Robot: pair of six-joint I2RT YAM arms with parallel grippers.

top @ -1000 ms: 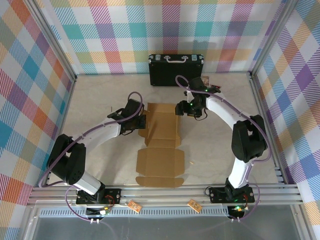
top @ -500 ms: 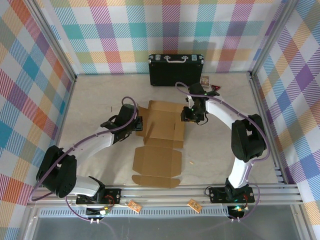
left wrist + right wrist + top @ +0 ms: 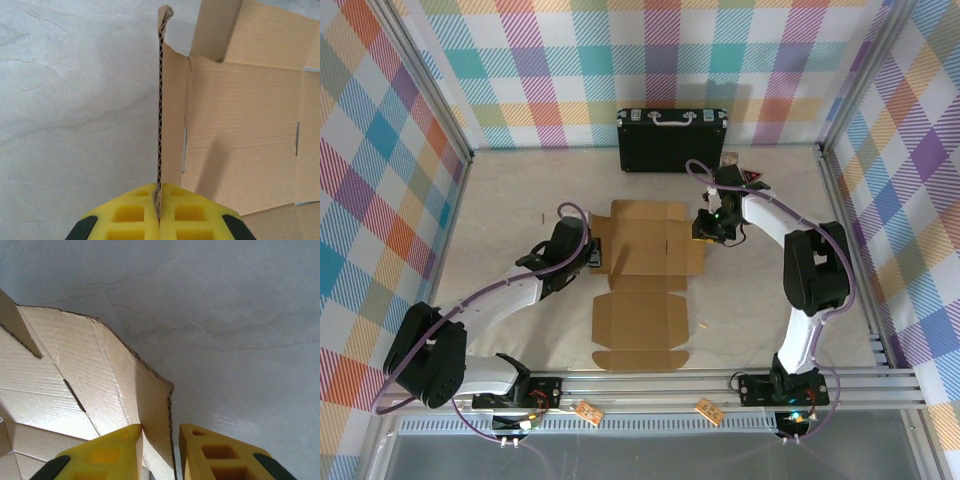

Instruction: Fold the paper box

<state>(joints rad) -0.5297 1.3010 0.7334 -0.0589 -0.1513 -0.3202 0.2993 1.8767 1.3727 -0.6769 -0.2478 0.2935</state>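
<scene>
Two flaps are engaged.

Top view: box (image 3: 640, 320) is laid open mid-table (image 3: 520, 200). The left gripper (image 3: 592, 256) is at the left flap (image 3: 600, 236) and the right gripper (image 3: 706, 228) at the right flap (image 3: 695, 260).

Left wrist: the left flap (image 3: 160, 100) is stood upright and pinched edge-on by the left gripper (image 3: 159, 195).

Right wrist: the right flap (image 3: 100, 370) edge is straddled by the right gripper (image 3: 161, 434). The gap is narrow and the flap is not yet pinched.

The board is judged light, stiff and easily creased. It is best gripped at flap edges and bent along the scores.

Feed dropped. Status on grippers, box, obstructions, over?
Left gripper shut on box, left flap upright. Right gripper open, astride right flap edge. Black case behind, apart from box.
</scene>
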